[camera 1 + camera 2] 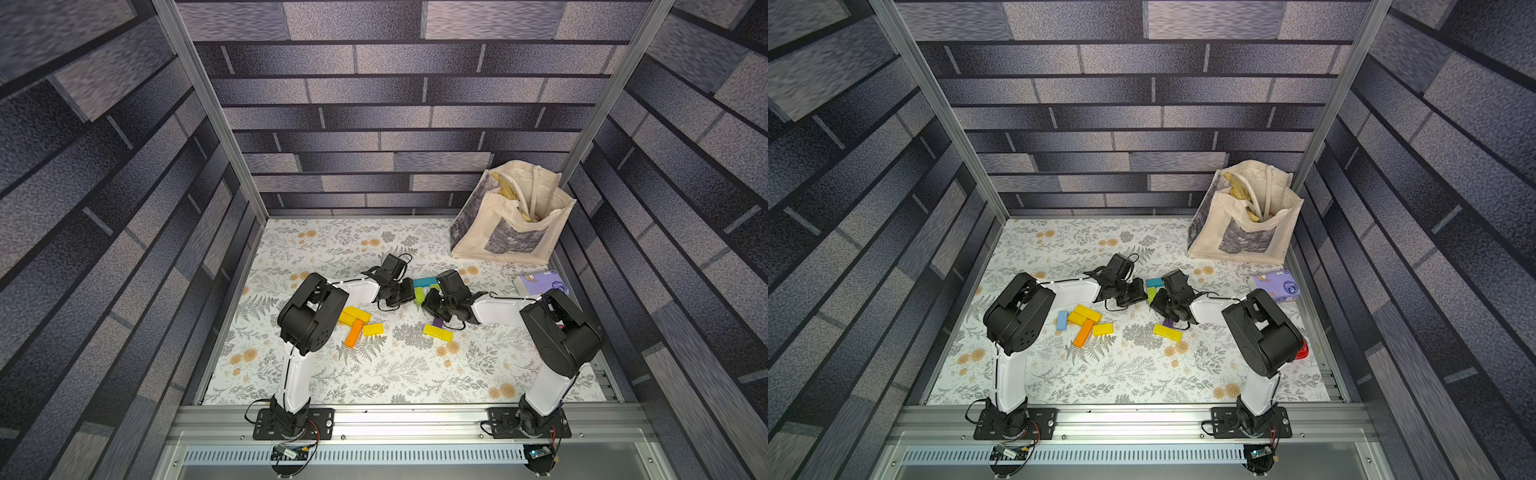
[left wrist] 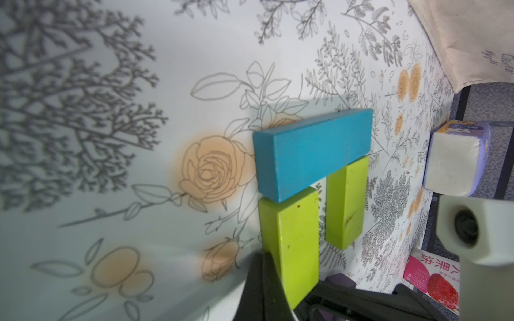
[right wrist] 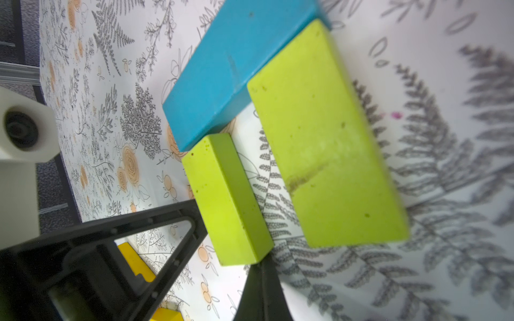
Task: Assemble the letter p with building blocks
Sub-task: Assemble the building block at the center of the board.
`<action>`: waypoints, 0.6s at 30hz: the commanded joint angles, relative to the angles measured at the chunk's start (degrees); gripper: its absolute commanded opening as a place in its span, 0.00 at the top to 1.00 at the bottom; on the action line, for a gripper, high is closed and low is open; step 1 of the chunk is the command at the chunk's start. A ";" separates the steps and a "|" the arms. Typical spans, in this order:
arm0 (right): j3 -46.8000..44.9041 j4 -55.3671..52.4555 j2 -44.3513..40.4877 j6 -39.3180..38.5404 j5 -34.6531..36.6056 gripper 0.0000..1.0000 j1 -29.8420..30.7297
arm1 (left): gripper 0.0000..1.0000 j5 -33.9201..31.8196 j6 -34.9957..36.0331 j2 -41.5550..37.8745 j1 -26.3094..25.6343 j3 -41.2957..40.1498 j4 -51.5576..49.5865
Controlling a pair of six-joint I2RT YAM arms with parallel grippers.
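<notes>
left hand point(image 2: 262, 269) and right hand point(image 3: 261, 278) pinched closed, seemingly touching lime blocks point(image 2: 289, 244) beside teal block point(image 2: 311, 152).

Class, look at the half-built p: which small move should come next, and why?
Probably open the right tool and take the purple block: the teal block caps two lime blocks, but their other ends are unbridged; that tool is shut, empty.

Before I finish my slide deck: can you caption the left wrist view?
A teal block lies across the ends of two lime green blocks on the floral tabletop.
</notes>
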 commanded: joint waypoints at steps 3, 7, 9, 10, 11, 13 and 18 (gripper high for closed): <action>-1.26 -6.11 2.08 -0.90 2.08 1.00 -0.86 | 1.00 -0.20 0.04 1.39 -0.38 0.79 -2.41; -1.01 -6.13 2.26 -0.91 2.01 1.00 -0.86 | 1.00 -0.57 0.05 0.96 -0.28 0.62 -2.47; -1.05 -6.30 2.07 -0.91 2.16 1.00 -0.86 | 1.00 -0.74 0.27 0.72 -0.30 0.45 -2.65; -1.17 -6.21 2.02 -0.87 2.30 1.00 -0.84 | 1.00 -0.86 0.28 0.55 -0.20 0.41 -2.73; -1.14 -6.26 1.93 -0.92 2.31 1.00 -0.84 | 1.00 -1.04 0.36 0.50 -0.18 0.40 -2.77; -0.98 -7.03 1.43 -1.47 2.26 1.00 -0.82 | 1.00 -1.31 0.40 0.16 -0.10 0.26 -3.01; -2.61 -6.49 -4.04 -4.85 2.52 1.00 -0.71 | 1.00 -3.96 0.54 -3.22 -0.13 -2.26 -1.36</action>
